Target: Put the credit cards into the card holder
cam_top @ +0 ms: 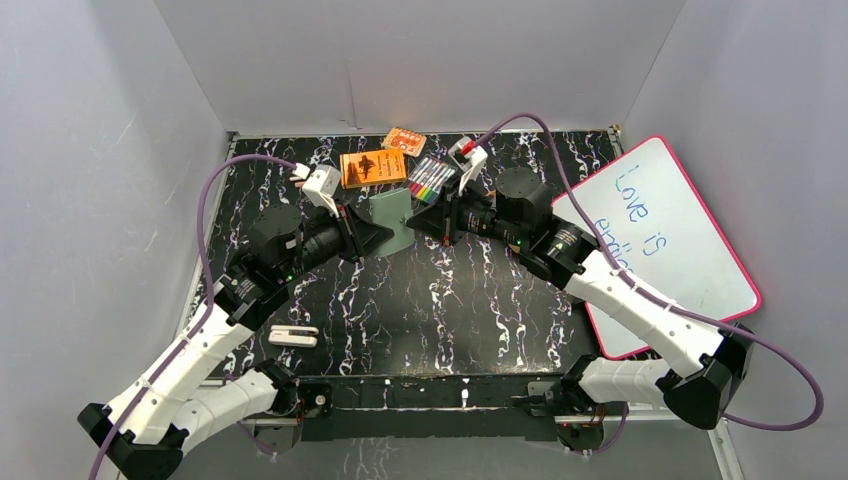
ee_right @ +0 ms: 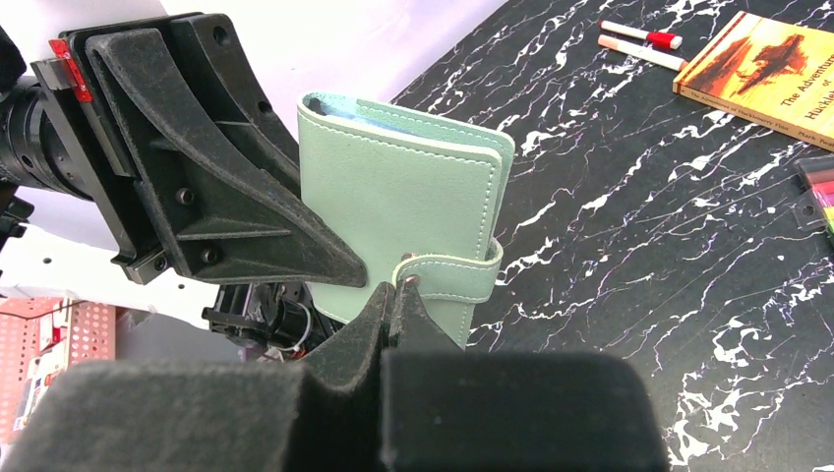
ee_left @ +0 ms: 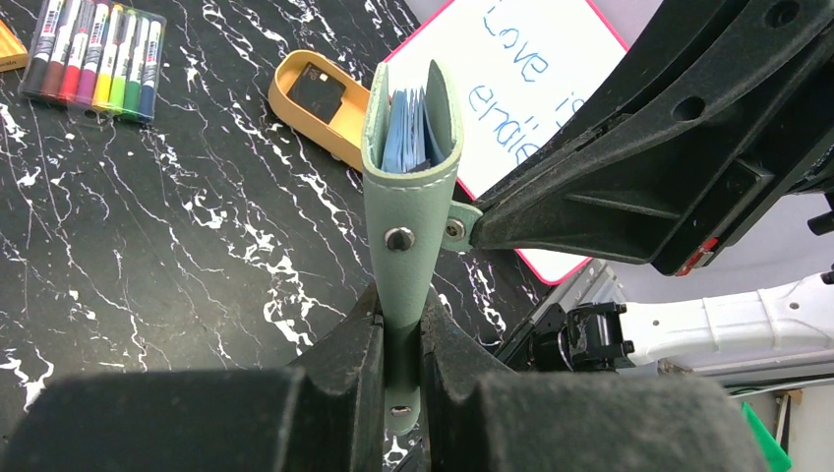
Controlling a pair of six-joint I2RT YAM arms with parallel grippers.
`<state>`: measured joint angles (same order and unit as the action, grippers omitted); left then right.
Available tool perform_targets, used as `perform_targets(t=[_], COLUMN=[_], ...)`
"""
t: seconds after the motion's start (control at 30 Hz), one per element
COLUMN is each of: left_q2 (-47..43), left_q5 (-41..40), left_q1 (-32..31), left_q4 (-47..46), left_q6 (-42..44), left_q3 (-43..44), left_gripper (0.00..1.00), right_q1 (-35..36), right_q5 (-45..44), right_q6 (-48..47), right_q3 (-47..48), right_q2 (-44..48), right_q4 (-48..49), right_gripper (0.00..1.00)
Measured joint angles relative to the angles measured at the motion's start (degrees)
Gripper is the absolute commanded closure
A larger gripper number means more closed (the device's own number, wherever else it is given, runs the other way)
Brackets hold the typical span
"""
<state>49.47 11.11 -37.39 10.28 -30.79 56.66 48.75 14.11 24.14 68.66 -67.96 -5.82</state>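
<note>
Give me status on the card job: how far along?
Done: card holder is lifted, snap tab looks undone. In hand: left gripper clamps its edge, right gripper pinches the tab. Left: holder not spread open; a dark card lies in the tan tray, none visibly loaded.

One card holder (ee_right: 403,187), one credit card (ee_left: 317,90), one tan tray (ee_left: 346,116), one whiteboard (cam_top: 670,230), one book (cam_top: 372,168), one orange box (cam_top: 404,141), one marker pack (ee_left: 93,54), two loose markers (ee_right: 641,34)

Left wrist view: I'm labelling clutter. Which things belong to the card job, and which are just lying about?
Job: card holder, dark credit card, left gripper, right gripper.
Lying about: tan tray under the card, marker set, whiteboard.
</note>
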Motion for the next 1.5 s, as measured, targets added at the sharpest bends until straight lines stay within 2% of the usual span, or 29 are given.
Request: perform_targets(t=[1.5], left_q2=[1.07], left_q5=[-1.55], left_q1=[0.04], left_q4=[3.8], left_q6=[2.69], left_q3=[1.27], left_gripper=[1.0], right_q1=[0.02], right_q5=[0.0], right_q6=[1.2], right_q3=[0.0], right_q2=[-2.97], right_q4=[1.33], right_gripper=[1.0])
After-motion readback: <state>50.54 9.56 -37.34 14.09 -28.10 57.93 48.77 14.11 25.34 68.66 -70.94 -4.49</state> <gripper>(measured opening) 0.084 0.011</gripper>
